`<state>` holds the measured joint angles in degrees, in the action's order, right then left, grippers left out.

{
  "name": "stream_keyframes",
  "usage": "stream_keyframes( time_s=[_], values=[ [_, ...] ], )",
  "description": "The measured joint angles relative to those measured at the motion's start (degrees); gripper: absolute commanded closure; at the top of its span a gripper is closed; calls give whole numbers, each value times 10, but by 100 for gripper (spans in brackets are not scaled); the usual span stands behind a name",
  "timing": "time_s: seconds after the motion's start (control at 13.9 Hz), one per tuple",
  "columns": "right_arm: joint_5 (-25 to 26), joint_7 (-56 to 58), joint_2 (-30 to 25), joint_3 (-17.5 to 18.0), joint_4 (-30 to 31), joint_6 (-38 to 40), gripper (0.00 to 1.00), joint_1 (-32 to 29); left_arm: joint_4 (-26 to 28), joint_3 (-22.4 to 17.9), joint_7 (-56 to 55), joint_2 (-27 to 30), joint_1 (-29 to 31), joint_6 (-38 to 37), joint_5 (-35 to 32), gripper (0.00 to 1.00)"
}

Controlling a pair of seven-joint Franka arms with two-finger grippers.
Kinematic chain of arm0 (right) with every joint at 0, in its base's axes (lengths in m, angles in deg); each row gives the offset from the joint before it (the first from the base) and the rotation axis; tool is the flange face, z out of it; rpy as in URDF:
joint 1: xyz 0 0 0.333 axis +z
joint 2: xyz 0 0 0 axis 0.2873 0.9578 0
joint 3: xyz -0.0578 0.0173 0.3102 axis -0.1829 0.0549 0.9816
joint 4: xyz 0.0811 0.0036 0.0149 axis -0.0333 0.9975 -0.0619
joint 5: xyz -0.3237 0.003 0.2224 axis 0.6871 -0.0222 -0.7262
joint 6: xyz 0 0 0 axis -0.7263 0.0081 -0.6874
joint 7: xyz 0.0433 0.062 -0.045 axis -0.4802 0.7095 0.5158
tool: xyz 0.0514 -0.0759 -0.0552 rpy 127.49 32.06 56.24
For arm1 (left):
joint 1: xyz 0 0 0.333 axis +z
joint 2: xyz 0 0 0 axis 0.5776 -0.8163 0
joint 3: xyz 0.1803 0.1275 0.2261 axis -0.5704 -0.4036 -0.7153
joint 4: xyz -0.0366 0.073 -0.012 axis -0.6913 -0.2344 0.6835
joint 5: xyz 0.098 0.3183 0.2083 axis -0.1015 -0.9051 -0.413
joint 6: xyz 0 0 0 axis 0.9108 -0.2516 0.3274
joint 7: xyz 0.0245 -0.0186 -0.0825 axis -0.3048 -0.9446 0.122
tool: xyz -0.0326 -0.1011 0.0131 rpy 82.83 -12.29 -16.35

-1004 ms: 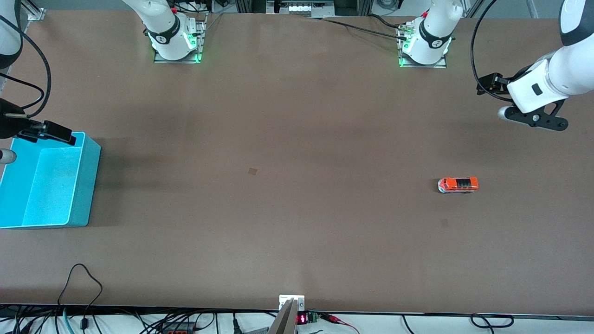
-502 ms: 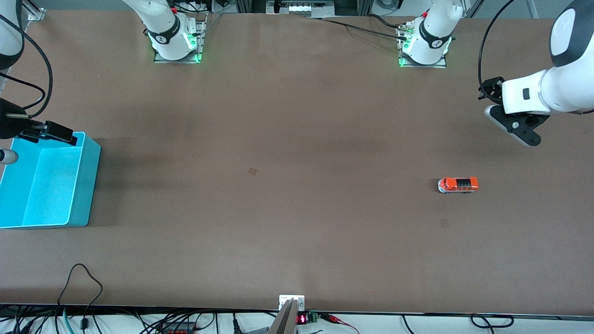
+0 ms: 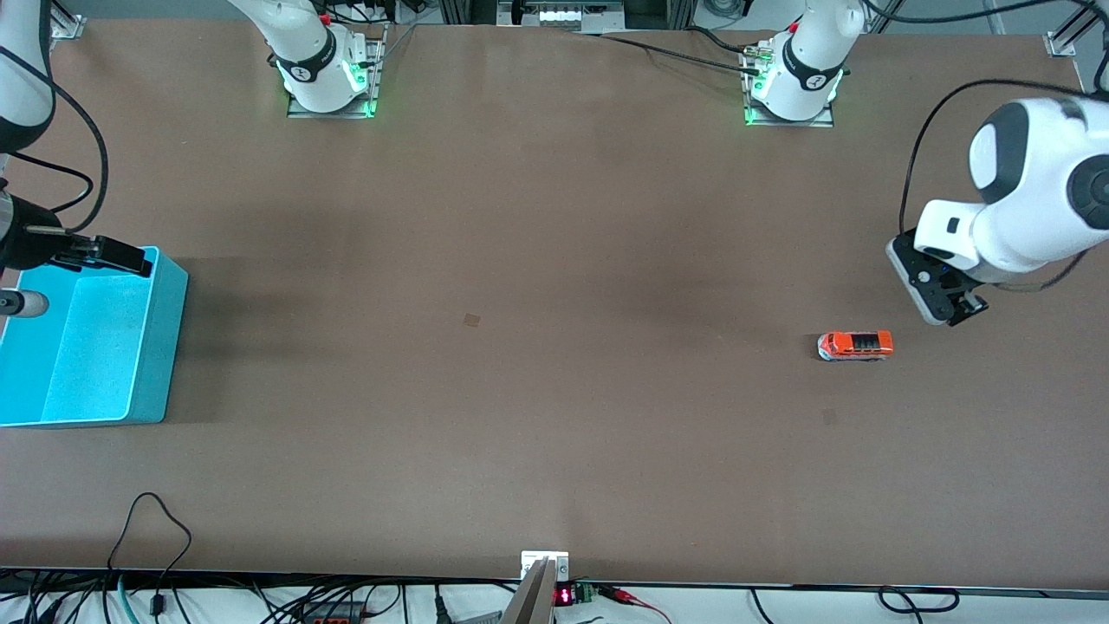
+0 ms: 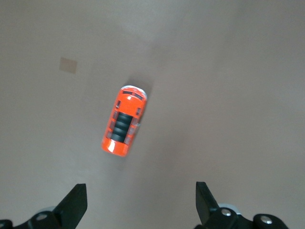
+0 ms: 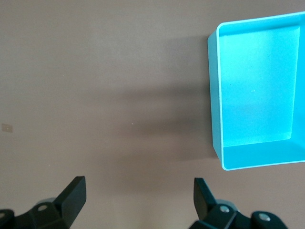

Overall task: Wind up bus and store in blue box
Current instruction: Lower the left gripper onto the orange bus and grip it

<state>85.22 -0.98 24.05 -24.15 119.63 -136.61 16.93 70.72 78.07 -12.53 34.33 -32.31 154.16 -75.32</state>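
Approach step: my left gripper [image 4: 138,202], jaws wide, hangs near the bus [image 3: 855,345]; next, straddle and grip; right gripper [image 5: 136,200] waits wide-jawed by the blue box [image 3: 160,347].

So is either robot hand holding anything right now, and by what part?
Nothing is held. The left hand hangs open over the table beside the bus; the right hand is open by the blue box.

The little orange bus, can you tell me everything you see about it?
The bus is a small, shiny orange toy, plastic by the look of it, with dark roof windows and a whitish front. It sits upright on its wheels on the brown table, toward the left arm's end. Nothing touches it. The open left gripper hangs in the air close by.
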Motion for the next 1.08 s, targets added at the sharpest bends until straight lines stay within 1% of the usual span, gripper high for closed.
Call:
stream_keyframes(
  time_s=[0.22,0.43,0.86,1.0,1.08],
  values=[
    [0,0,12,-1,0,1,0,-2,3,0,68,-64,6,92,-1,0],
    [0,0,15,-1,0,1,0,-3,3,0,102,-114,9,148,-1,0],
    [0,1,20,-1,1,13,0,-15,3,0,116,-165,14,162,-1,1],
    [0,1,22,-1,1,19,0,-15,3,1,117,-171,14,167,-1,8],
    [0,1,22,-1,1,21,0,-15,3,2,120,-173,14,175,-2,14]
  ],
)
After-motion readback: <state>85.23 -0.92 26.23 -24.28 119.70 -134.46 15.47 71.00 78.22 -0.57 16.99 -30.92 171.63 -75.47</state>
